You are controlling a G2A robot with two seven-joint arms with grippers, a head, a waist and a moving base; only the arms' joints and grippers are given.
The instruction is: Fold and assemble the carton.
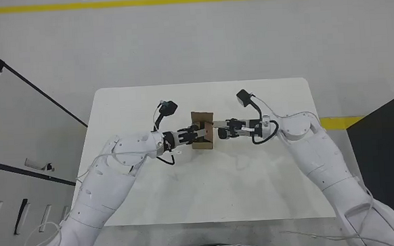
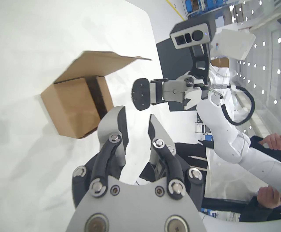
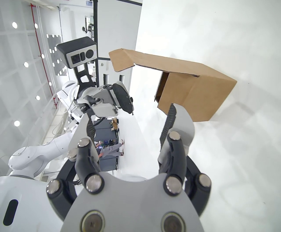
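White table [image 1: 268, 180]: carton [image 1: 202, 129] between left fingers [image 2: 110, 126] and right fingers [image 3: 183, 124], both spread.

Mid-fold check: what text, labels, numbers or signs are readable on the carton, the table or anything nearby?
No text is readable.
carton: plain brown, with no print or label on the faces that show.
table: bare white, with no marking.
shelf boxes in the room behind: any print is too small and blurred to read.
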